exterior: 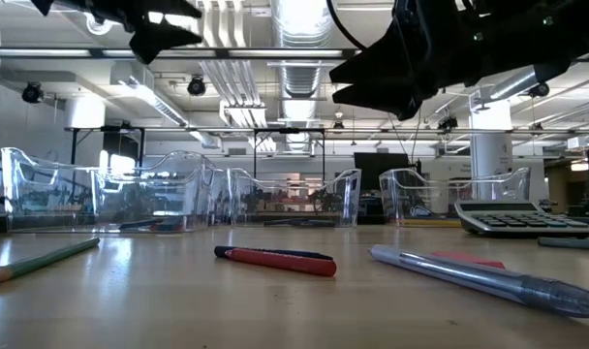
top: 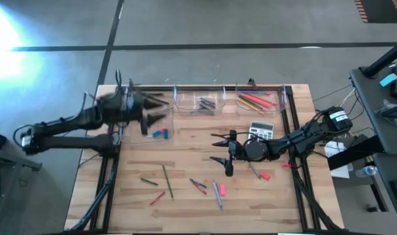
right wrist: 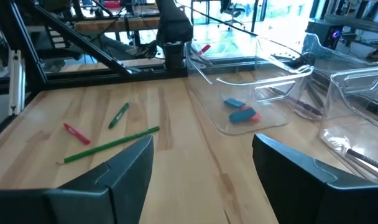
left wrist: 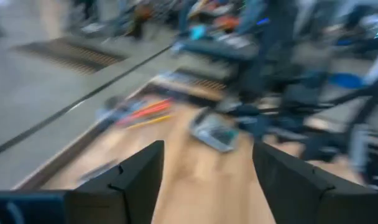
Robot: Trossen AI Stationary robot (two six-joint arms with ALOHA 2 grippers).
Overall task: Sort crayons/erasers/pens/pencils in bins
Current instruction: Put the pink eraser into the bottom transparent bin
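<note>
Four clear bins stand toward the table's far edge. One (top: 257, 100) holds orange and red pencils, one (top: 198, 102) dark pens, and one (top: 160, 132) blue and pink erasers (right wrist: 240, 114). My left gripper (top: 157, 109) hovers open above the far-left bins, with nothing between its fingers (left wrist: 207, 180). My right gripper (top: 219, 149) stands open above mid-table beside the calculator, pointing toward the table's left edge, also with nothing between its fingers (right wrist: 204, 180). Loose on the table's near half lie a green pencil (top: 166, 181), crayons (top: 157, 197), pens (top: 217, 194) and pink erasers (top: 264, 175).
A grey calculator (top: 262, 129) lies right of centre, just beyond my right gripper. A red stick, a dark blue pen and a clear pen (exterior: 488, 276) lie close to the near edge. Black rails run along the table's left, right and far sides.
</note>
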